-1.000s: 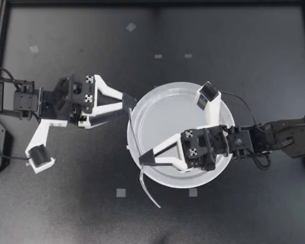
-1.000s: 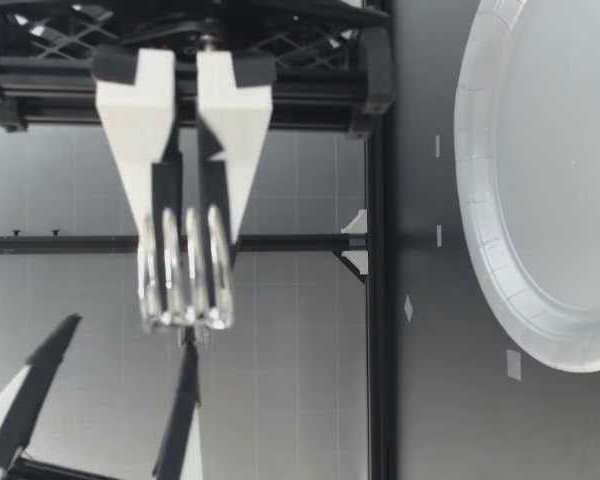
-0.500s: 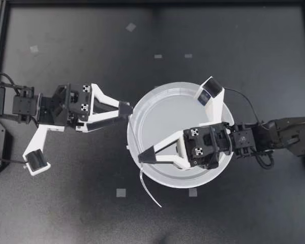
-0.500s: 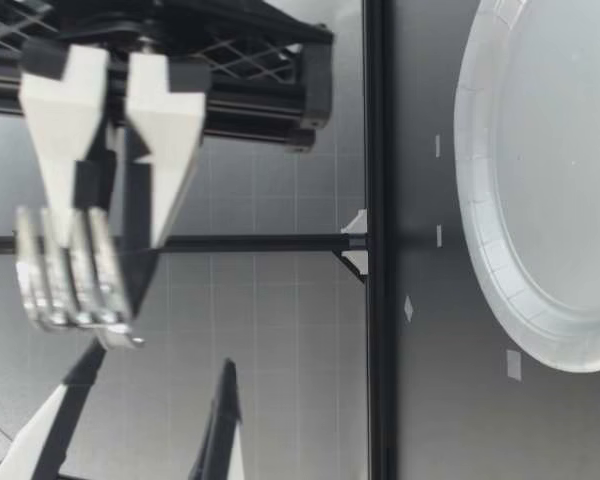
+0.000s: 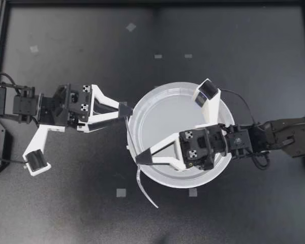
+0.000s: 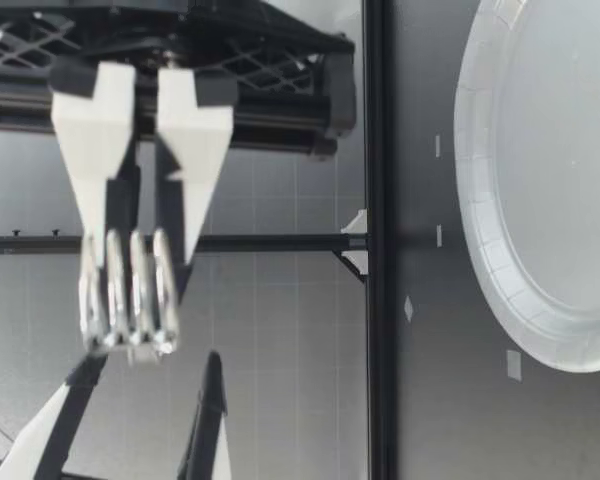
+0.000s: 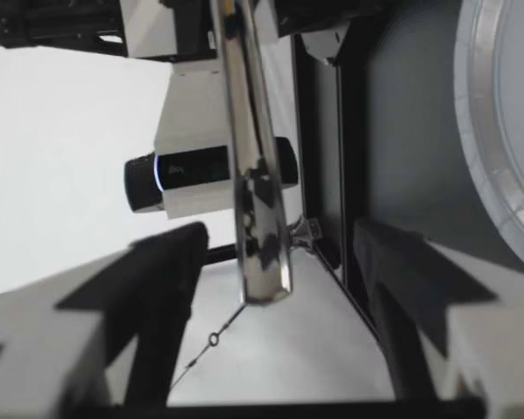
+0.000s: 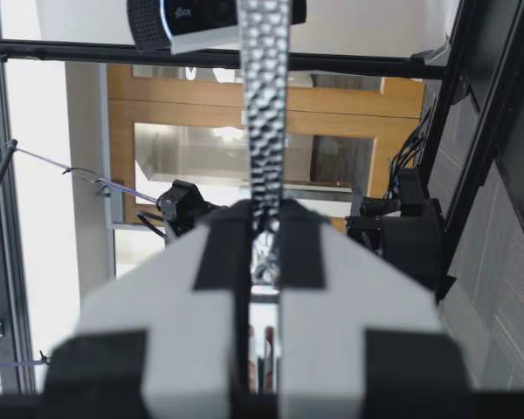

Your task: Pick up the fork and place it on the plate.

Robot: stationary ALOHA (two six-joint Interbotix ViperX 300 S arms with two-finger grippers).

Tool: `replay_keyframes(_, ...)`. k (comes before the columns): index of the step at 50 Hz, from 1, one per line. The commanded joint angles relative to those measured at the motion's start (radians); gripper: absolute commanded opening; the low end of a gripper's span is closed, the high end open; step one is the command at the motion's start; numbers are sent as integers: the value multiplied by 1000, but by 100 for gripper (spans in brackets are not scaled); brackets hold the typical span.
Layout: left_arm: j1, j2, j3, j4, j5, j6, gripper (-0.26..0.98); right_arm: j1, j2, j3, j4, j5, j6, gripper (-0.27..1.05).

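My right gripper (image 5: 141,159) comes in from the right of the frame and reaches over the white plate (image 5: 162,114). The plate sits in the middle of the dark table (image 5: 66,40). The gripper's two fingers are pressed tight on the fork (image 5: 139,182), one on each side. The fork is up in the air at the lower left edge of the plate. One end sticks out over the table toward the bottom of the frame. The thin other end runs up along the plate's left rim.

My left gripper (image 5: 124,111) is at the left of the plate. Its fingers are spread wide, and the thin end of the fork is just by their tips.

Small black-and-white square marks (image 5: 84,89) sit on top of both grippers. They are patterns, too small to read. Little pale squares of tape (image 5: 121,192) are stuck on the table.

The low view shows what the top view cannot. The prongs (image 6: 130,300) of the fork face that camera, and the fork hangs high above the table.

The right wrist view shows tiny bumps all over the handle (image 8: 266,105), pinched between the white fingers.

The left wrist view shows the shiny end of the handle between the open dark fingers, touching neither one. A black camera (image 7: 210,179) on a white holder is behind it.
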Motion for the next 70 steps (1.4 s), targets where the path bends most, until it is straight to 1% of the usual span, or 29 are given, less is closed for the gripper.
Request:
replay_keyframes(1, 5, 5, -28, -3, -9, -3, 60, 12, 5, -35, -2, -18, 2, 5)
replay_keyframes(8, 3, 8, -31, -3, -20, -3, 57, 15, 6, -35, 0, -18, 2, 5)
replay_keyframes(13, 5, 6, -29, -3, -21, -2, 49, 17, 3, -35, 2, -18, 2, 5)
replay_keyframes(24, 5, -6, -25, -3, -21, -2, 20, 21, 8, -34, 3, -15, 3, 5)
replay_keyframes(28, 5, -8, -23, -3, -21, -2, 11, 21, 6, -32, 6, -17, 3, 5)
replay_keyframes(32, 5, -8, -23, -5, -21, -3, 8, 20, 5, -28, 15, -15, 2, 5)
replay_keyframes(43, 5, 0, -28, -28, -21, -3, 8, 20, 3, -26, 23, -17, -2, 6)
replay_keyframes(46, 3, -2, -25, -29, -21, -3, 8, 20, 2, -26, 20, -20, -6, 10)
replay_keyframes(50, 5, 0, -21, -29, -21, -3, 8, 20, 0, -26, 12, -25, -6, 19)
replay_keyframes(53, 5, 5, -23, -29, -21, -3, 8, 21, -5, -26, 6, -25, -5, 30)
replay_keyframes(56, 5, 11, -23, -29, -21, -3, 8, 20, -5, -26, 5, -20, -6, 47)
replay_keyframes(59, 5, 14, -23, -31, -21, -5, 8, 21, -5, -26, 3, -14, -9, 60)
replay_keyframes(61, 3, 15, -20, -32, -21, -5, 8, 20, -6, -25, 2, -11, -9, 66)
replay_keyframes(66, 5, 17, -17, -41, -21, -6, 8, 20, -12, -20, 2, -12, -17, 66)
replay_keyframes(70, 5, 20, -17, -61, -21, -8, 8, 21, -23, -14, 0, -14, -34, 66)
